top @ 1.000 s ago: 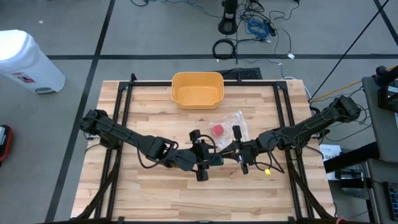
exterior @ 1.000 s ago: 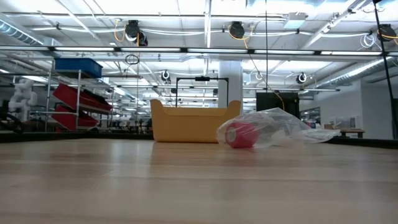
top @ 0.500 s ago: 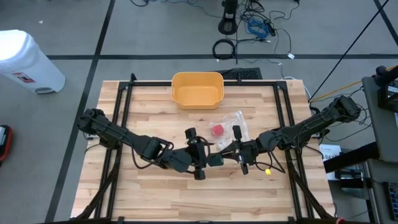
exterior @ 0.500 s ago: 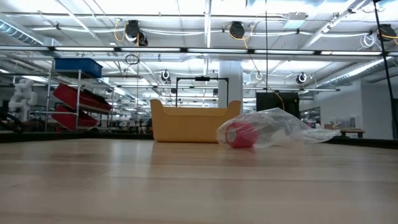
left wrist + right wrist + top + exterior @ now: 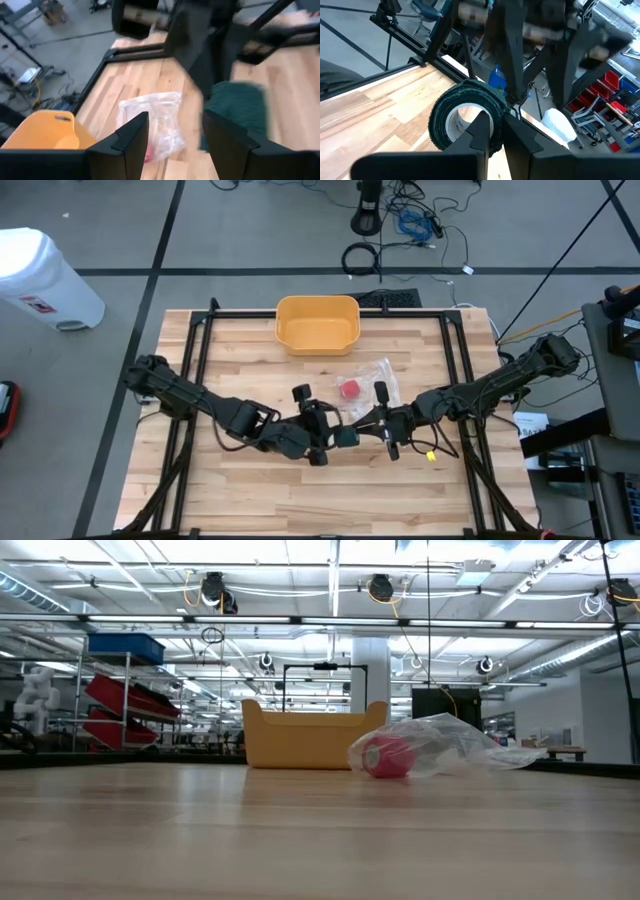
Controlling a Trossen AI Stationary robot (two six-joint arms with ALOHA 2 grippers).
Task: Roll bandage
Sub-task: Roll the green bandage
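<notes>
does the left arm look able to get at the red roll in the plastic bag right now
Probably yes. The left gripper is part open well above the table, at the dark green roll in the right gripper, but the bag wraps the red roll, so it would grip plastic first.

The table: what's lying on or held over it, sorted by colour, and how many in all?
Yellow: 1, the bin
Red: 1, the roll in the clear bag
Clear: 1, the plastic bag
Dark green: 1, the bandage roll in the right gripper
Total: 4

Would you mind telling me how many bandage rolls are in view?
2: a dark green roll in the right claw, and a red roll inside the clear bag.
</notes>
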